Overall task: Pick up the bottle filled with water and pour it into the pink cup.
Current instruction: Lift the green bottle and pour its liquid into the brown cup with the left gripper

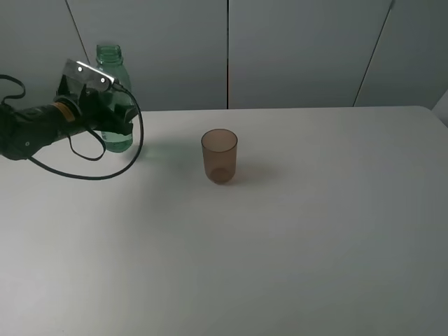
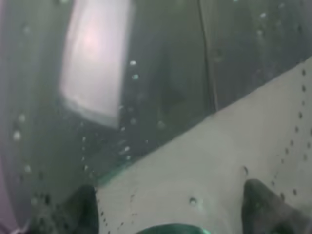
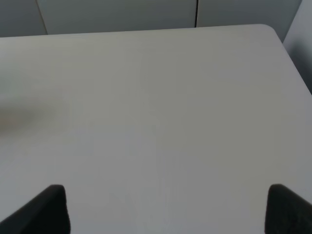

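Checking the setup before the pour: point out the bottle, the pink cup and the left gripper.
bottle (image 1: 109,54): exterior high view, threaded neck.
pink cup (image 1: 219,159): exterior high view, side wall.
left gripper (image 1: 117,117): exterior high view, between its fingertips, at the bottle's body.

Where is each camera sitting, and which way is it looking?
Exterior high: up high, looking down across the table at the bottle, the pink cup and the left tool.
Left wrist: on the left arm, close against the bottle; two dark fingertips show.
Right wrist: on the right arm, over bare table; the open right tool shows.
Shared: bottle, in high and left wrist views.
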You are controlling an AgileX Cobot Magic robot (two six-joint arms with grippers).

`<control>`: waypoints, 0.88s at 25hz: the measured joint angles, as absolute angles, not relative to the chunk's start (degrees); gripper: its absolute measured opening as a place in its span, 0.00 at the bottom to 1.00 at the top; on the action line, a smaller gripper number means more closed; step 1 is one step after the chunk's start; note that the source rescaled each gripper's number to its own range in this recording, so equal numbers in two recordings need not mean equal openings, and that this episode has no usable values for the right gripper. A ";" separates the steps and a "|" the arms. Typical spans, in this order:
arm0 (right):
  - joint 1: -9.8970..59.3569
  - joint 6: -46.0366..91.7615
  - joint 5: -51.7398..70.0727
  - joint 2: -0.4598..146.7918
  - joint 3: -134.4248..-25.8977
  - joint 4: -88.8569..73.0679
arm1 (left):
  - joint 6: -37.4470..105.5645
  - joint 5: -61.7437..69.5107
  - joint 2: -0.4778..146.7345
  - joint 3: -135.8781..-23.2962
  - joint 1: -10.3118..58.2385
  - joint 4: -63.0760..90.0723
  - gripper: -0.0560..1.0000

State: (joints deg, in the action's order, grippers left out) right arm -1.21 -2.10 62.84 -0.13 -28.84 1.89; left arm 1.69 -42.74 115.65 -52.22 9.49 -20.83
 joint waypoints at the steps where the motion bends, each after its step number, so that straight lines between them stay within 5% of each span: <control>1: -1.21 -2.10 62.84 -0.13 -28.84 1.89 | 2.89 -41.69 115.25 -53.50 10.44 -20.93 0.07; 22: -1.21 -2.10 62.84 -0.13 -28.84 1.89 | 47.98 -30.71 114.56 -63.51 23.08 -13.58 0.07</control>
State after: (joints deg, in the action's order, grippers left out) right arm -1.21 -2.10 62.84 -0.13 -28.84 1.89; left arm 47.98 -30.71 114.56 -63.51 23.08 -13.58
